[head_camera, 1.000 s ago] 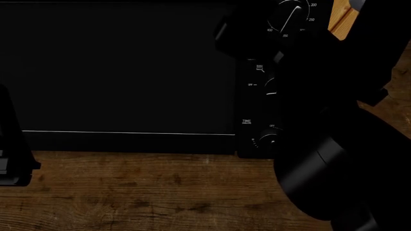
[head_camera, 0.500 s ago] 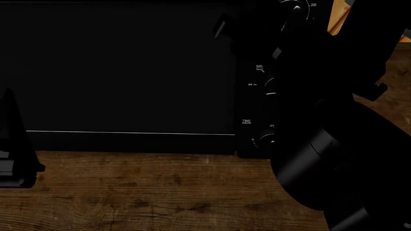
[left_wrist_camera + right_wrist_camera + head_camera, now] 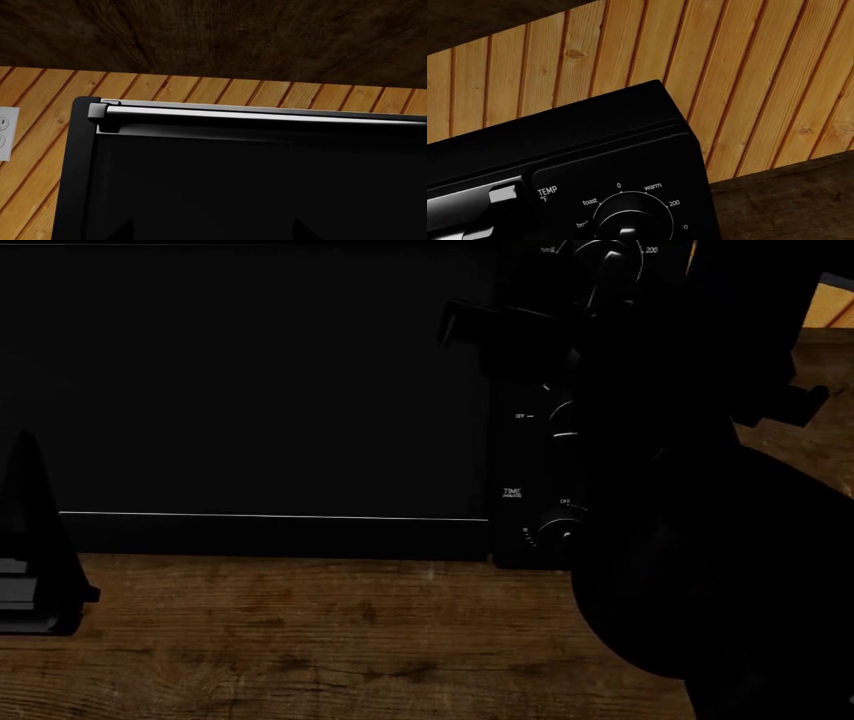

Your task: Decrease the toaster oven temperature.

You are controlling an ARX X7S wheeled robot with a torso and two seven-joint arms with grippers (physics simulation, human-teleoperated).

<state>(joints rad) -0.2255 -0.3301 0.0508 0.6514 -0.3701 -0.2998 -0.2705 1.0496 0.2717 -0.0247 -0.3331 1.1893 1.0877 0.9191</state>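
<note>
Temperature control is the step in hand: the right arm is raised in front of the toaster oven, at the top of its knob panel, and appears to be closing on the temperature knob.

Location: the toaster oven stands on the wooden worktop against a plank wall. Its dark glass door fills most of the head view; the knob panel lies on the door's right-hand side as seen from the head camera.

Procedure, as judged from these views:
1. Centre the right hand on the knob under the "TEMP °F" legend. The right wrist view shows the markings toast, 0, warm and 200 around it.
2. Close firmly on the knob rim before turning; a loose hold is likely to slip.
3. Rotate toward the lower figures and check the pointer afterwards.
4. Keep the arm clear of the function knob below.

Hand state: the right hand is lost in black against the panel, so whether it is released or clenched cannot be told. The left hand sits by the door's lower corner, away from the panel; its state cannot be told either.

Count: one toaster oven; one door handle; three knobs (temperature, function, time knob); one wall socket.
</note>
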